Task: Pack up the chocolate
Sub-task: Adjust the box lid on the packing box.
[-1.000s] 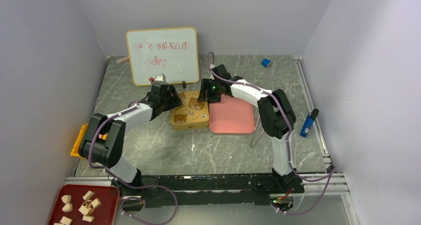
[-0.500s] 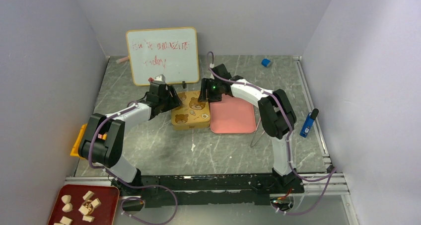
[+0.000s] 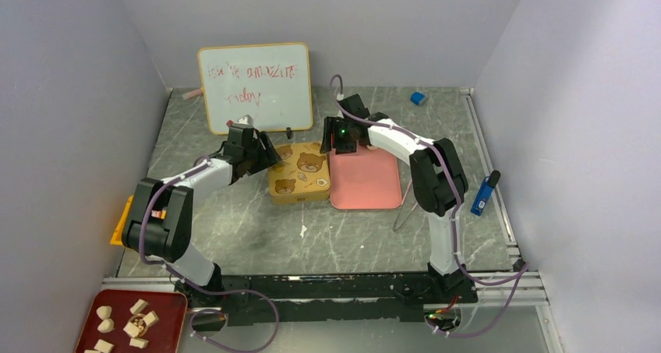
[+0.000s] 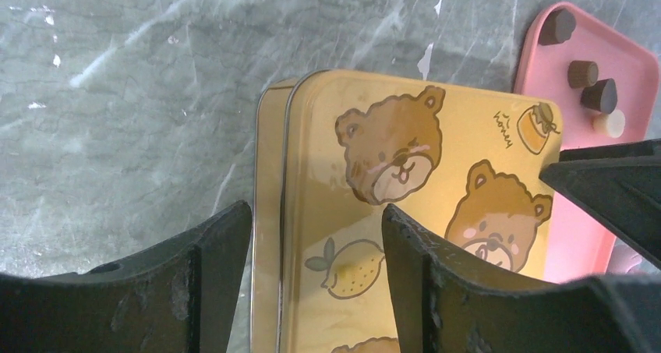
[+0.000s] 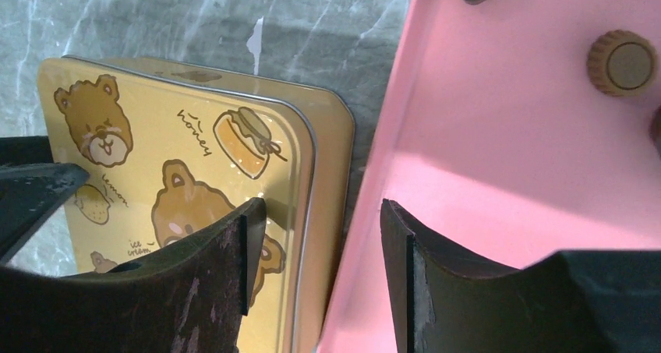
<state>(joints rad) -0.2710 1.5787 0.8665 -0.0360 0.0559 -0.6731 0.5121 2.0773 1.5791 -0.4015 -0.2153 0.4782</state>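
Observation:
The chocolate pieces are small dark brown and tan bites lying on the pink tray; one ridged tan piece shows in the right wrist view. The yellow bear-print tin sits left of the tray with its lid on. My left gripper is open and empty, its jaws straddling the tin's left edge. My right gripper is open and empty, its jaws straddling the tin's right edge and the tray's left rim.
A whiteboard stands behind the tin. A small blue block lies at the back right, a blue object by the right rail. A red tray with pale beige chunks sits front left, an orange item beside the left arm.
Both grippers have drawn slightly outward from the tin, left to the left and right to the right and back. More of the lid shows. The tin has stayed in place.

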